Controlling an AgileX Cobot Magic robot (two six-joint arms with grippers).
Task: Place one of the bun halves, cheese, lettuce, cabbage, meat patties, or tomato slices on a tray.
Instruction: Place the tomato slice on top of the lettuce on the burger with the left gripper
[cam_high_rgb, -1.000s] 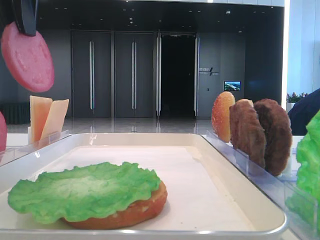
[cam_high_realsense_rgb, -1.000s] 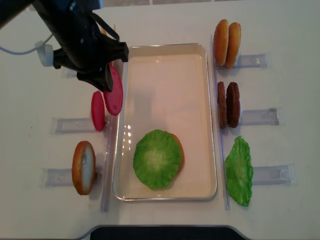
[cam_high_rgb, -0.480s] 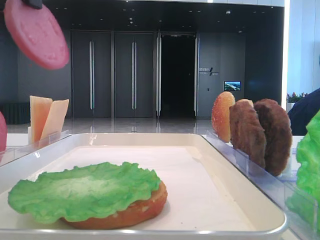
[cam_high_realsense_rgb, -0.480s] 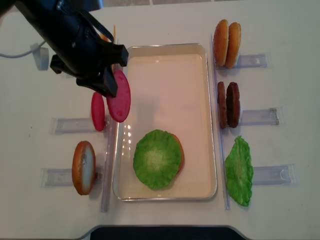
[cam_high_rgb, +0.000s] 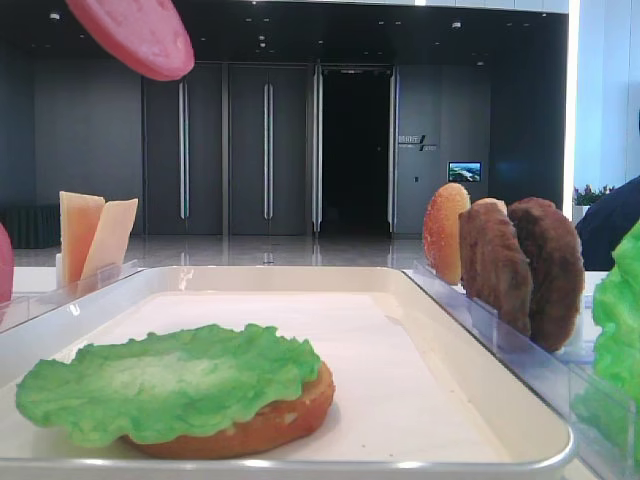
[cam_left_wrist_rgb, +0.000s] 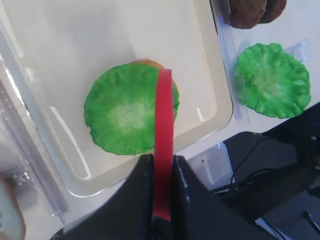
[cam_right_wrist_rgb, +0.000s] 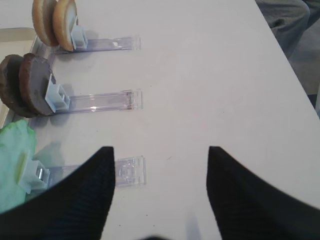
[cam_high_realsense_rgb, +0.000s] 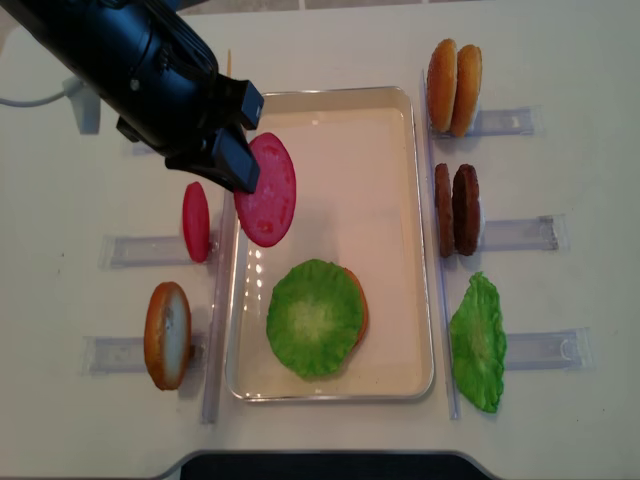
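My left gripper (cam_high_realsense_rgb: 238, 170) is shut on a red-pink tomato slice (cam_high_realsense_rgb: 268, 190), holding it in the air over the left part of the white tray (cam_high_realsense_rgb: 345, 150). In the left wrist view the slice (cam_left_wrist_rgb: 164, 135) shows edge-on between the fingers (cam_left_wrist_rgb: 141, 185), above the lettuce (cam_left_wrist_rgb: 122, 115). That green lettuce (cam_high_realsense_rgb: 313, 318) lies on a bun half (cam_high_realsense_rgb: 359, 300) in the near part of the tray. My right gripper (cam_right_wrist_rgb: 160, 151) is open and empty over bare table, right of the racks.
Left racks hold another tomato slice (cam_high_realsense_rgb: 196, 222), a bun half (cam_high_realsense_rgb: 167, 335) and cheese (cam_high_rgb: 95, 235). Right racks hold two bun halves (cam_high_realsense_rgb: 455, 88), two meat patties (cam_high_realsense_rgb: 457, 210) and a lettuce leaf (cam_high_realsense_rgb: 478, 342).
The left gripper has carried the tomato slice up and to the right, from beside the left rack to over the tray's left side. Nothing else has moved.
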